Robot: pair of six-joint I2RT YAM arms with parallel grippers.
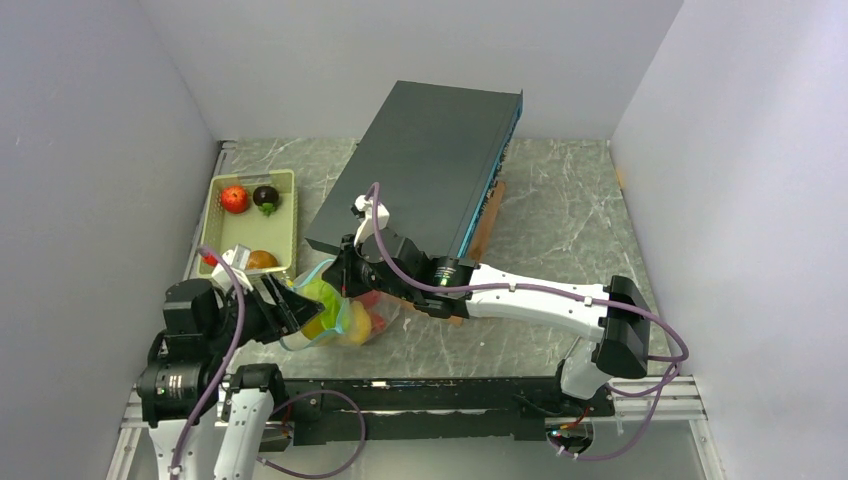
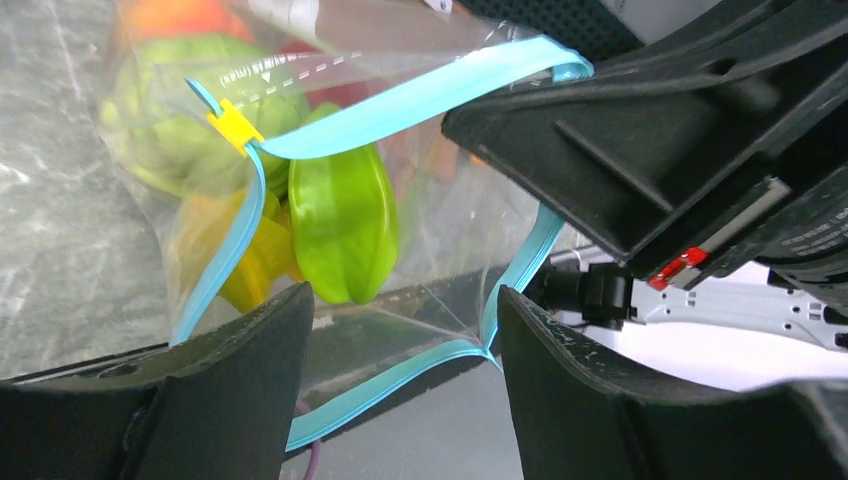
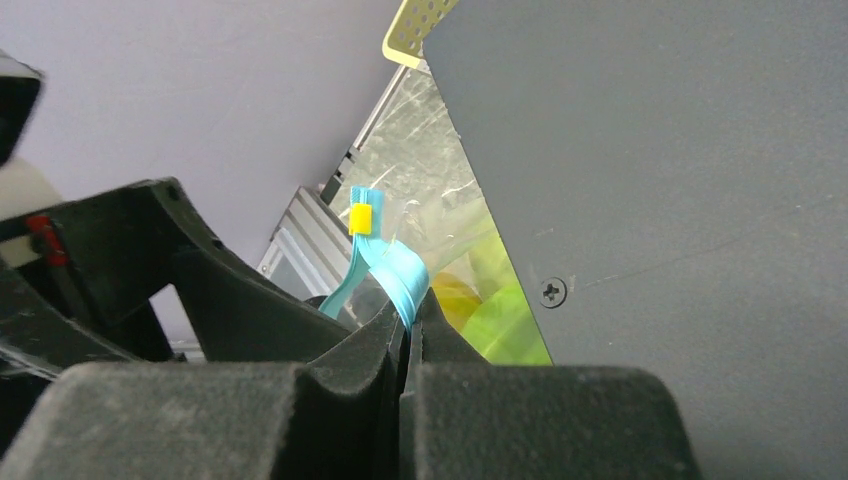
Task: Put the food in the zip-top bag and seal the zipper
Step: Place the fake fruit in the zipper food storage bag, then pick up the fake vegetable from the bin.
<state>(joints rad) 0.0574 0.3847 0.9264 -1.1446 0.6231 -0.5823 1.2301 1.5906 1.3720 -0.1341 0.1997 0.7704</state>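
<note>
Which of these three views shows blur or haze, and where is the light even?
Top external view: even light, no strong glare. Left wrist view: the green piece is sharp, but the food seen through the zip-top bag looks hazy. Right wrist view: the right hand near the lens is blurred, while the zipper it pinches is clear.

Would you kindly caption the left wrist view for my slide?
Open left tool facing the bag, its blue zipper unsealed, green and yellow food inside.
</note>
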